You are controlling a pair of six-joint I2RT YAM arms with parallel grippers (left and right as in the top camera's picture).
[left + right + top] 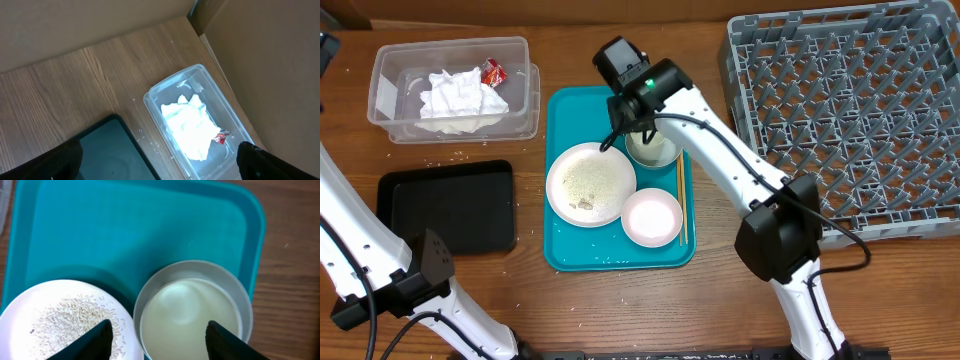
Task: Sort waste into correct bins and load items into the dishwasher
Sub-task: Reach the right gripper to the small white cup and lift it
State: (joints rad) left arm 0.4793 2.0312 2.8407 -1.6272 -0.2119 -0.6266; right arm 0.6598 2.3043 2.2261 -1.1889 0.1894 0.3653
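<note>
- The cup [192,312] stands upright on the teal tray [125,225], mouth facing up, just beside the white plate [60,320].
- It is round, so it has no long axis.
- It is pale greenish-white inside with a grey rim.
- The right tool [160,340] hangs over the cup, fingers wide apart, holding nothing.
- The left tool [157,167] is also spread wide, above the tabletop [60,85].

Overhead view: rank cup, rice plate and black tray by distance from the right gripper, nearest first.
1. Cup: directly under the right gripper.
2. Rice plate: beside the cup, toward the left arm.
3. Black tray: far left of the table.
</note>
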